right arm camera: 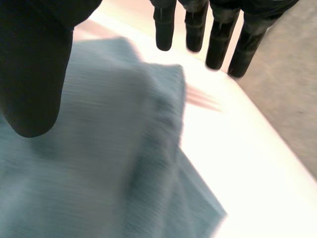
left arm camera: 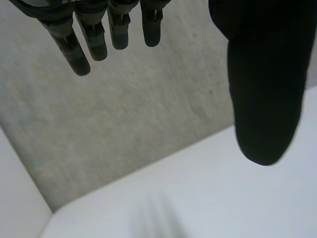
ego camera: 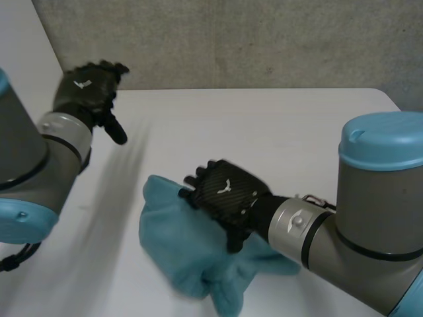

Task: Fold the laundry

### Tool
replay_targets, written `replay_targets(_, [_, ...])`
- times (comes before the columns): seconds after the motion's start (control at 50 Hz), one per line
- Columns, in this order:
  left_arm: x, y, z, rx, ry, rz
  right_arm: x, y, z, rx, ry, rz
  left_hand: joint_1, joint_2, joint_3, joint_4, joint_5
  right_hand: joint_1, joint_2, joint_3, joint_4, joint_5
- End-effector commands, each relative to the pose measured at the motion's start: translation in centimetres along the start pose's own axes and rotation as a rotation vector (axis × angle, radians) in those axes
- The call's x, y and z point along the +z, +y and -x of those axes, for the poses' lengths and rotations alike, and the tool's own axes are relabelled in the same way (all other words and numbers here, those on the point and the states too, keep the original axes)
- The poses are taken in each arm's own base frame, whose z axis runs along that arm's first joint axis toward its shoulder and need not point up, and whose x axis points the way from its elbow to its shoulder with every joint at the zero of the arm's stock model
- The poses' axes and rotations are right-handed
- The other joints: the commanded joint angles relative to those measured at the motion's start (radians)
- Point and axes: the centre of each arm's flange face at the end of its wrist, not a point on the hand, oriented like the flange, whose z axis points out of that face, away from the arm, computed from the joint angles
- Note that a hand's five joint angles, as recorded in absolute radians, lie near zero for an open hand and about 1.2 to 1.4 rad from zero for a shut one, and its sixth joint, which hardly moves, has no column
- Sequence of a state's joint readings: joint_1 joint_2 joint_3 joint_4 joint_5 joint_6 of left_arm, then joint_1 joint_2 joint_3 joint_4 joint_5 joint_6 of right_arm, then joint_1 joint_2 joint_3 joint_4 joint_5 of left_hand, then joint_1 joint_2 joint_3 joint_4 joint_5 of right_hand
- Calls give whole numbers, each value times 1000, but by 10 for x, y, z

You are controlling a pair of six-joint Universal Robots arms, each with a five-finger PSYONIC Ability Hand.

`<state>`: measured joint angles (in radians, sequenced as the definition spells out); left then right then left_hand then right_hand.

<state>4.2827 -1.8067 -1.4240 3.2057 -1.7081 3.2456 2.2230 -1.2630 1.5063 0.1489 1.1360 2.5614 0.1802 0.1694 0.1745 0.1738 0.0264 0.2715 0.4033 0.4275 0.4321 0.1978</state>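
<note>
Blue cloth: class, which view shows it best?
Head view: nearly all the blue cloth shows on the table beneath the right robot hand. Right wrist view gives one part; left wrist view faces table, wall.

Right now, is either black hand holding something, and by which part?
Nothing is held: the right hand is open over the blue cloth, and the left hand is open, away from it.

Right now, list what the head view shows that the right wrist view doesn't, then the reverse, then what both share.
Head view: the left robot hand, raised near the white table's far-left corner, and the blue cloth's crumpled, bunched shape. Right wrist view: the right robot hand's fingers straight, apart from the thumb, above a cloth fold. Shared: that hand over the blue cloth on the table.
</note>
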Motion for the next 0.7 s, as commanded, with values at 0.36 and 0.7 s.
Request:
replay_targets(0.36, [-18,78,-45,201,375,405,-41,53,-94,513,413,182,183,193,188,189,162,-97,-229,-253,-258,-198])
replay_targets(0.7, [-31,88,-37,290,322,496,-3,86,-67,713,234,270,822,833,828,829,801,-97,-229,-253,-258,-198])
